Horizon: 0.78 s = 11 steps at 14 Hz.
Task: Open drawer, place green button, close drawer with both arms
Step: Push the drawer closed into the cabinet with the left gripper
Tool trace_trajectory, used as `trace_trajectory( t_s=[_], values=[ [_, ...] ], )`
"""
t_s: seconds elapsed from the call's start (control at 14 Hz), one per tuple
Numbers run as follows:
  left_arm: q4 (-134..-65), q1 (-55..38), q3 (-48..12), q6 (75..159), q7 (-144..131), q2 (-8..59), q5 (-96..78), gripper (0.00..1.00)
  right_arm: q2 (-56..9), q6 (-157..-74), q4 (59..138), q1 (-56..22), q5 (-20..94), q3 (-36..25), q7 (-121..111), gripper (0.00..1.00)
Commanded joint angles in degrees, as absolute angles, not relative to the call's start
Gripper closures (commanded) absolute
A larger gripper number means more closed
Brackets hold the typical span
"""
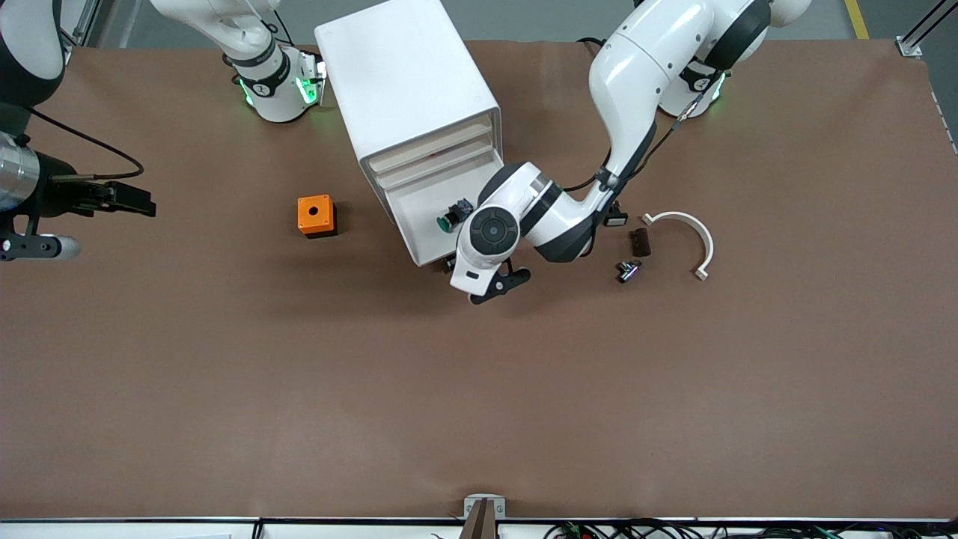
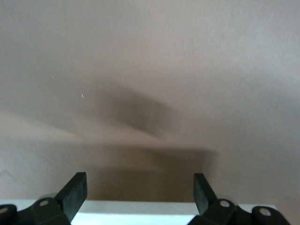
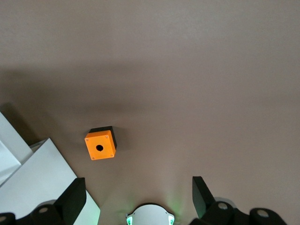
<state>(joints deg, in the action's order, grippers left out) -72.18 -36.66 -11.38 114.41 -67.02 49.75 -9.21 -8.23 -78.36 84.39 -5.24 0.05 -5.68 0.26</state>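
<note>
- The white cabinet (image 1: 408, 90) is being viewed in the upper middle of the front view, with its lowest drawer (image 1: 419, 224) pulled out toward the camera.
- The button (image 1: 451, 217) is being seen inside that open drawer, lying on its side on the drawer floor near the middle of the frame, green cap toward the right arm's end of the table.
- The left gripper (image 2: 140, 187) is being held low at the drawer's front edge, just below the middle of the front view. Its fingers are spread wide and nothing is being gripped. In the left wrist view only bare table (image 1: 479, 389) and a white edge are being shown between them.
- The right gripper (image 1: 142, 202) is being kept waiting at the edge of the frame toward the right arm's end, over bare table, fingers fully apart and empty.
- The orange box (image 1: 316, 215) is being left alone beside the cabinet. A white curved bracket (image 1: 692, 239) and three small dark parts (image 1: 638, 242) are lying toward the left arm's end.
- Step judged in hand: opening and placing are being counted as done, and the closing is being prepared.
- Next move, as judged: a flat contact is being called for on the drawer front, pushed straight along the slides toward the cabinet. The cabinet is probably needing to be steadied by the right arm so it is not being shoved across the table.
</note>
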Motion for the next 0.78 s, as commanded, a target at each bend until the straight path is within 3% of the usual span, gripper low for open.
trace_trajectory(
  t_s=[0.0, 0.71],
  values=[
    [-72.6, -37.62, -11.25, 114.96, -68.2, 50.1, -11.59, 0.0, -7.65, -77.78, 84.99, -4.57, -1.67, -4.39, -0.18, 0.0],
    [-73.74, -39.1, -11.25, 114.26, -68.11, 50.71, -29.88, 0.0, -7.91, -77.78, 83.06, -1.59, -2.9, -4.39, -2.88, 0.0]
  ],
)
